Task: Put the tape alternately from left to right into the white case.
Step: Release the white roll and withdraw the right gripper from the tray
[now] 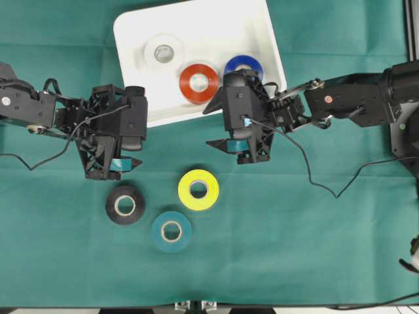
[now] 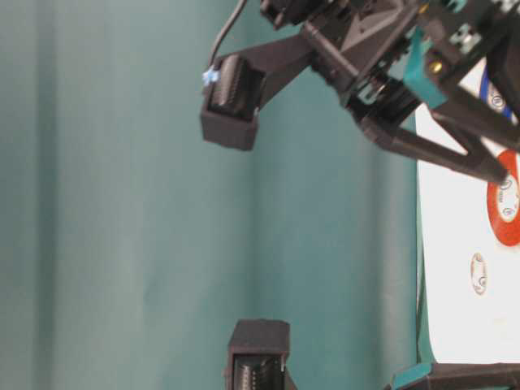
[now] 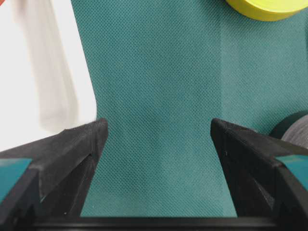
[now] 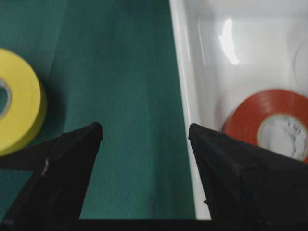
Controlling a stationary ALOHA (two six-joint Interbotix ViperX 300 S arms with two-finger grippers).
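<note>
The white case (image 1: 134,29) lies at the back and holds a white roll of tape (image 1: 163,51), a red roll (image 1: 199,83) and a blue roll (image 1: 243,64) that my right wrist partly covers. On the green cloth lie a yellow roll (image 1: 198,190), a black roll (image 1: 125,205) and a teal roll (image 1: 171,231). My left gripper (image 3: 159,127) is open over bare cloth by the case's front left corner, with the black roll (image 3: 293,127) just in front of it. My right gripper (image 4: 144,132) is open over the case's front rim (image 4: 185,96), between the yellow roll (image 4: 19,110) and the red roll (image 4: 269,125).
Green cloth covers the whole table. Black cables trail from both wrists across the cloth, one (image 1: 314,180) looping to the right of the yellow roll. The table's front edge runs well below the teal roll.
</note>
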